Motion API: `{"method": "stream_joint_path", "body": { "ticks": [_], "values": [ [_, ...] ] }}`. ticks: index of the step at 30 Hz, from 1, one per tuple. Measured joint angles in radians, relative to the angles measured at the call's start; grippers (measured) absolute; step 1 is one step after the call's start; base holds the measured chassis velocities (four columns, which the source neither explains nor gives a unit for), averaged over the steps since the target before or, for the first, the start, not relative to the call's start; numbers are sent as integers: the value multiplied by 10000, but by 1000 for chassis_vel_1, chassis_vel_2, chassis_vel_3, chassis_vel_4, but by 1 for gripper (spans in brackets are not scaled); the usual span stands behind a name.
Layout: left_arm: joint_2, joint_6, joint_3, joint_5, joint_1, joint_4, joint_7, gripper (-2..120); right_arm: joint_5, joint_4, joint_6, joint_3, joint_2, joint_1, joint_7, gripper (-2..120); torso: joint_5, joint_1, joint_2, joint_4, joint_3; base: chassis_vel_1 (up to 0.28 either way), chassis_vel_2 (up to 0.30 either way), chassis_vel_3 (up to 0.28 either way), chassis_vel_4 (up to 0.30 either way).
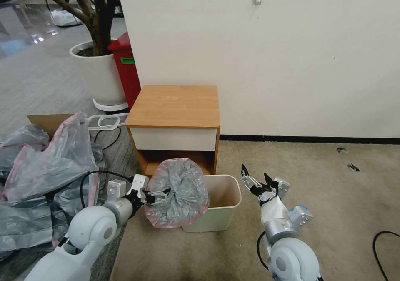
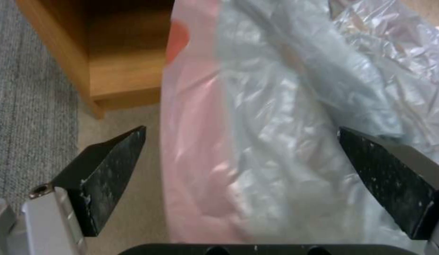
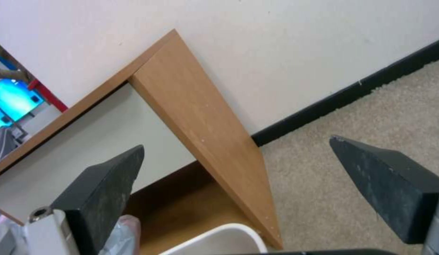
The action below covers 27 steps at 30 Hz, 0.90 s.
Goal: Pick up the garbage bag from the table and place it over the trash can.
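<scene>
Beige carpet against a cream wall; wooden surface (image 1: 173, 106) bare on top. Garbage bag (image 1: 179, 193) bunched over the left rim of the trash can (image 1: 221, 201), mostly outside it. Left hand (image 1: 157, 196) level at the bag's left edge, fingers (image 2: 104, 173) spread, plastic between them unpinched. Risk: the unheld, lopsided bag slides off to the floor. Right hand (image 1: 257, 180) raised just right of the can, fingers apart, empty.

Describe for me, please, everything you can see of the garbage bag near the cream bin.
The garbage bag is thin, crinkly, translucent grey plastic with a pink-red rim. It sits puffed up and open, draped over the left rim of the trash can, in front of the table. The left gripper is at its side, fingers spread wide around the plastic, not clamped.
</scene>
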State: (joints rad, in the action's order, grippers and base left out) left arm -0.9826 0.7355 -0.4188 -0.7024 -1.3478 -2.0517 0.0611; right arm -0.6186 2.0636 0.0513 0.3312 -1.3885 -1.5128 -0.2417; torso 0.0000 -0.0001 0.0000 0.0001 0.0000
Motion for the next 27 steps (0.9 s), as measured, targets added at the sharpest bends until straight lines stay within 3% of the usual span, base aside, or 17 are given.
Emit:
{"method": "stream_joint_path", "body": {
  "ticks": [10,19,27],
  "values": [
    [53,0,666,-13,667,290,-5,100,79,183,-28,50,-13,-116,8,100,1,0,0,-1,1,0,0,0,0],
    [-317,-1,1022,26,821,592,12,100,95,302,-47,147,-24,-187,14,100,0,0,0,-1,0,0,0,0,0],
    [-335,-1,578,32,463,262,56,100,123,228,-67,143,-20,-204,46,100,0,0,0,-2,0,0,0,0,0]
  ]
}}
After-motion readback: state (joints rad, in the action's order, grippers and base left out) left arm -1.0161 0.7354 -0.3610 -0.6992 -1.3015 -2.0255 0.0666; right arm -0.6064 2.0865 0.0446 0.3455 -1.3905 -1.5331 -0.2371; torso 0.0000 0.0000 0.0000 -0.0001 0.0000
